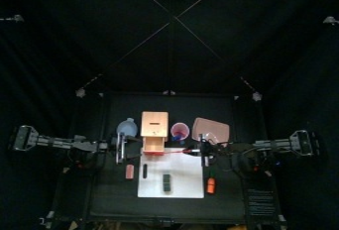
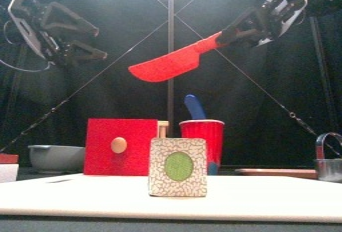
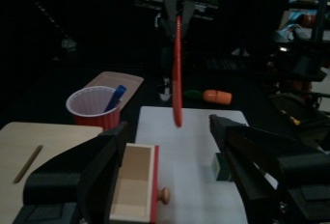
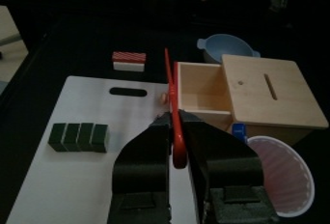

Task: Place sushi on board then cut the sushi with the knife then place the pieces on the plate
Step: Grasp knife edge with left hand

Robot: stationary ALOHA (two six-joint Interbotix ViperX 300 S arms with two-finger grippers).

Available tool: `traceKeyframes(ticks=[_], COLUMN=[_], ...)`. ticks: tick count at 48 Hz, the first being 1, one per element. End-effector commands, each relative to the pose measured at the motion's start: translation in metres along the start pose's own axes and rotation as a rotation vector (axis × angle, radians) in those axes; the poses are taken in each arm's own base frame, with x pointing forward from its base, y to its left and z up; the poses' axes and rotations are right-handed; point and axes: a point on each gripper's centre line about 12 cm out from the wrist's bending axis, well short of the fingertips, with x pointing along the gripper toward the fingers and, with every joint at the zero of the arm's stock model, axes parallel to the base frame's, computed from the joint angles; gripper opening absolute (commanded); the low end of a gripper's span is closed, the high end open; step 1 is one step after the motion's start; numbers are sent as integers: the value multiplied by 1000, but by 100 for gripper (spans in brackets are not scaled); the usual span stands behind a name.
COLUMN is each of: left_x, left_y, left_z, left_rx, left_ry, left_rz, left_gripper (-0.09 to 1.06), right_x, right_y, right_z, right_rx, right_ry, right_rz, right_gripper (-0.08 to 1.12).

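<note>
The right gripper (image 4: pixel 176 153) has its jaws closed tight on the handle of the red knife (image 2: pixel 174 61). In the front view the blade slants down from the upper right toward the middle of the frame, high in the air and touching nothing else. In the right wrist view the blade runs edge-on up the middle of the frame, over the white cutting board (image 4: pixel 91 102).

The left gripper (image 3: pixel 168 131) hangs in the upper left of the front view. Its jaws stand wide apart and clear of everything.

The sushi roll (image 4: pixel 77 136) lies on the board, at the lower left of the right wrist view, its dark green blocks joined together. In the front view it stands low in the centre, showing a white end with a green oval.

Behind the board is the wooden box (image 4: pixel 252 88) with its red drawer front. The red cup (image 2: pixel 203 138) is just to the right of it, and the blue knife (image 2: pixel 194 106) sticks out of the cup. The pink tray (image 1: pixel 209 128) lies further right in the top view, and the blue-grey bowl (image 4: pixel 230 44) is left of the box. A red striped toy (image 4: pixel 131 60) sits off the board's left side, and an orange toy (image 3: pixel 217 97) sits off its right
</note>
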Motion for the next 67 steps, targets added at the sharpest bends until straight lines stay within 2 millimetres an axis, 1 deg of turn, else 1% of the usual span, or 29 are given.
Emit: traceKeyframes(ticks=[1,12,21,29,35,38,43,51,59,67], left_x=[21,52,66,72,75,76,77,79,82,84], left_y=[-4,-4,-4,-5,-6,-6,-8,-12,-13,-10], left_z=[5,-14,-25,-27,-25,-25,-25,-30,-37,-36], left_rx=[10,22,21,27,31,32,39,58,60,48], left_ry=[3,95,118,103,94,94,94,110,130,129], left_rz=[-15,-15,-12,-18,-22,-23,-32,-57,-59,-45], left_gripper=[99,99,98,98,93,89,79,65,63,61], right_x=[6,15,18,18,20,21,23,23,23,23], right_y=[-2,-5,-5,-5,-4,-4,-4,-4,-4,-4], right_z=[14,16,17,16,14,14,12,13,14,13], right_rx=[-2,-4,-2,-2,0,-2,-1,-1,-1,0], right_ry=[-36,-30,-35,-35,-27,-27,-22,-28,-34,-31], right_rz=[-1,-5,-2,-1,0,1,4,3,5,6], right_gripper=[45,45,45,45,45,45,45,45,45,45])
